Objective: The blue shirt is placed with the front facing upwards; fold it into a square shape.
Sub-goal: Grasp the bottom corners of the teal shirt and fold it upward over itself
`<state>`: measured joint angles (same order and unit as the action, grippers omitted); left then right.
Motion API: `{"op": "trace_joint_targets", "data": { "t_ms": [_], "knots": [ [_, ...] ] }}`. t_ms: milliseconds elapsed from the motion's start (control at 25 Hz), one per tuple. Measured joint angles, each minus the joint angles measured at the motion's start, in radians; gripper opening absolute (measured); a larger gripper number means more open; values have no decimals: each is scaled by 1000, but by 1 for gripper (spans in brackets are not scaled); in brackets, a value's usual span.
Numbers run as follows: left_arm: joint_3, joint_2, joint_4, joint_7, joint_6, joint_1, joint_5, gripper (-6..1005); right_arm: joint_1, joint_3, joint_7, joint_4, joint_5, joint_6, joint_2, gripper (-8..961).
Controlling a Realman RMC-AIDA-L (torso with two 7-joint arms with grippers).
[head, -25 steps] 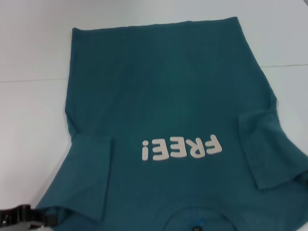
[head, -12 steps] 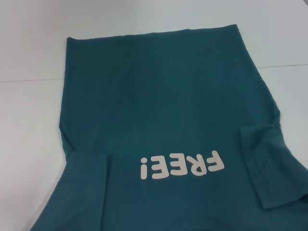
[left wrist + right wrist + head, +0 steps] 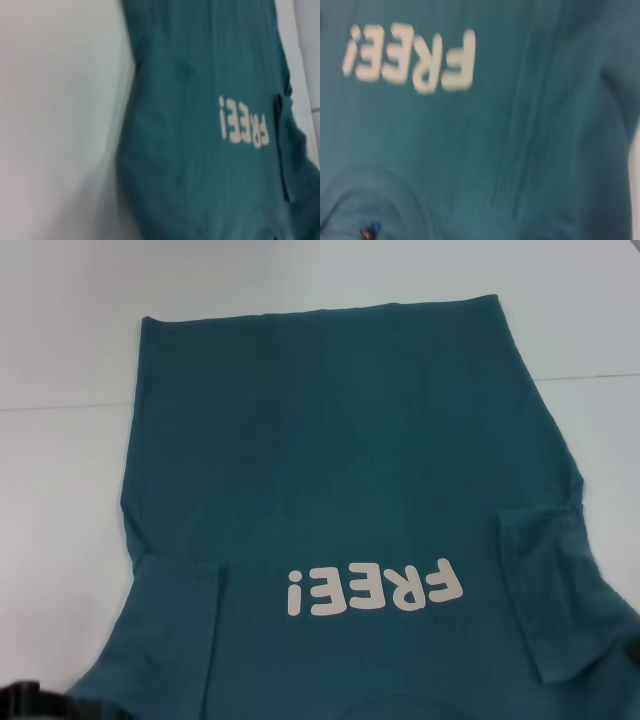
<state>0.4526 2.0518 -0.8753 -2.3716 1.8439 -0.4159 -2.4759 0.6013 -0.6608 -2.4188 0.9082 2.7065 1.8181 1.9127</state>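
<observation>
The blue shirt lies spread front up on the white table before me, hem at the far side, neck toward my body, so the cream "FREE!" lettering reads upside down to me. Both short sleeves are folded inward over the body of the shirt. At the collar my right wrist camera picks out a small tag. A faint seam crosses the tabletop. Only a dark sliver of my left gripper shows at the near left corner, just beside the shirt's shoulder; how far my claws are spread I cannot tell; the left ones most likely grasp the shirt's cloth, but whether the right ones grasp anything I cannot tell
</observation>
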Motion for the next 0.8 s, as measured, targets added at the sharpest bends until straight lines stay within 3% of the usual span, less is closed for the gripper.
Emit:
{"op": "trace_joint_targets", "data": {
  "t_ms": [80, 240, 440, 800],
  "knots": [
    [-2, -11, 18, -15, -14, -32, 1, 0, 18, 24, -17, -1, -42, -43, -15, 26],
    [5, -31, 73, -55, -83, -104, -4, 0, 40, 46, -37, -6, -84, -109, -15, 26],
    [21, -54, 136, -119, -211, -199, -7, 0, 73, 50, -106, -9, -104, -256, 9, 26],
    [47, -75, 185, -171, -356, -295, -8, 1, 98, 40, -194, -12, -104, -444, 51, 25]
  ]
}}
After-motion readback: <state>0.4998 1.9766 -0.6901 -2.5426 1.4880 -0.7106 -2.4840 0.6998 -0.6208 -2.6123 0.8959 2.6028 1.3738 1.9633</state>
